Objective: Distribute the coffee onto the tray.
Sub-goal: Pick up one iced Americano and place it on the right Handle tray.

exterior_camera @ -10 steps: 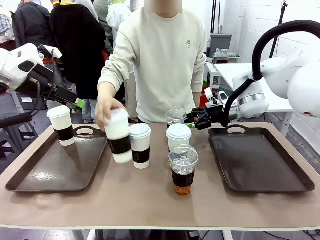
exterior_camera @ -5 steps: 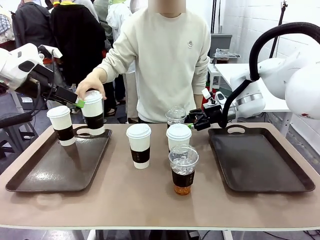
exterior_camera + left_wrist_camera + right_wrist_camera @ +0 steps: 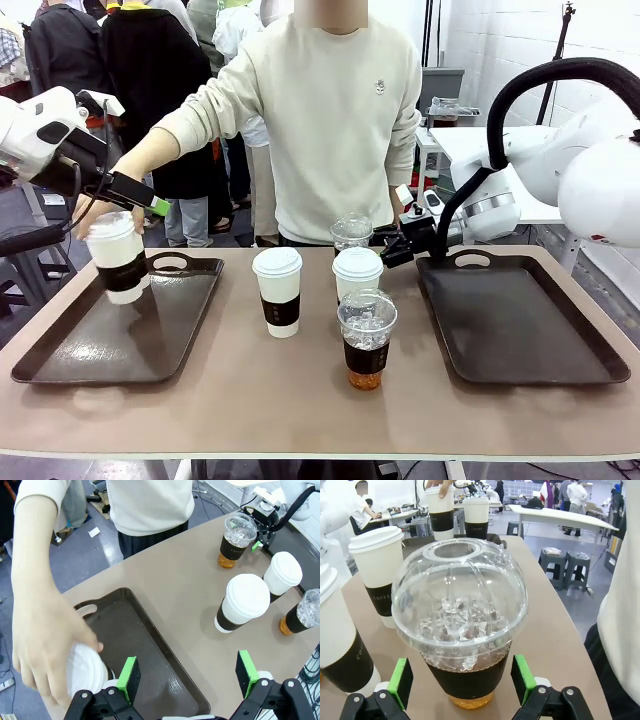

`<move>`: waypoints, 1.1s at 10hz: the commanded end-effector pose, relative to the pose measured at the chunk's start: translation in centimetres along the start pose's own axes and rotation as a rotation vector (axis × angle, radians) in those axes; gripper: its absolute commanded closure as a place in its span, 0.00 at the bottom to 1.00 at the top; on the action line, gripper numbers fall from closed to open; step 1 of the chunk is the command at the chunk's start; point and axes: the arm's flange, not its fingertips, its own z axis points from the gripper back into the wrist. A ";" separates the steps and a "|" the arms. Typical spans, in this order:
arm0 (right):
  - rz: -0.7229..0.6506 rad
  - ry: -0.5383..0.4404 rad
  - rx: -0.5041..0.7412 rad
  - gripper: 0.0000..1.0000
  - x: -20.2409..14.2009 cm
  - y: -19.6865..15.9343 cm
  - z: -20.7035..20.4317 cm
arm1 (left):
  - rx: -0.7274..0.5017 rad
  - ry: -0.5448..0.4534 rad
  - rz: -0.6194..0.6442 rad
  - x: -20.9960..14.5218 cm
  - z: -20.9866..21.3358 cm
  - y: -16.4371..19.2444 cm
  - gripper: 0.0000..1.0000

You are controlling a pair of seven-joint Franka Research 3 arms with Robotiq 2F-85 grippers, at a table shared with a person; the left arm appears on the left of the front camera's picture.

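Left arm: raised at the table's point(image 3: 300, 410) far-left corner, its left gripper point(image 3: 187, 677) angled down above the left tray point(image 3: 120, 345), jaws apart. Right arm: bent in low along the far edge, wrist beside the far-left corner of the right tray point(image 3: 520, 335). The right gripper point(image 3: 461, 676) is level with the tabletop, jaws spread just short of the far iced-coffee cup point(image 3: 351, 230). Person's hand point(image 3: 98, 212): reached across from the far edge, fingers over the lid of the held paper cup point(image 3: 117, 262), which leans slightly at the left tray's far-left corner, close below the left gripper. Coffee, paper type: white cup, white lid, dark brown sleeve; four in all. The second paper cup point(image 3: 476, 514) stands just beside the held one at the same corner. The third paper cup point(image 3: 279, 290) is upright on the table near its middle, and the fourth paper cup point(image 3: 357, 272) is just beside it toward the right tray. Coffee, iced type: clear plastic, domed lid with a hole on top, ice over dark liquid, dark band round the body; two in all. The far iced-coffee cup sits near the far edge, directly behind the fourth paper cup. The near iced-coffee cup point(image 3: 367, 335) stands in front of that paper cup, toward the near edge. Trays: dark brown, handled. Obstructions: the fourth paper cup crowds one side of the cup just ahead of the right jaws, and the person point(image 3: 335, 120) stands close behind it.
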 end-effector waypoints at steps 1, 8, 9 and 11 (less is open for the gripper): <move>0.000 0.027 0.012 0.00 0.1 -1.1 -0.8 | -0.006 -0.005 0.009 -0.1 -0.1 0.2 0.00; -0.015 -0.012 0.001 0.00 -0.5 -1.8 -3.0 | -0.006 -0.005 0.009 -0.1 -0.1 0.2 0.00; -0.026 -0.017 0.024 0.15 -0.6 -1.9 -3.1 | -0.006 -0.005 0.009 -0.1 -0.1 0.2 0.00; -0.014 -0.050 0.013 0.34 -0.5 -1.8 -3.1 | -0.006 -0.005 0.009 -0.1 -0.1 0.2 0.00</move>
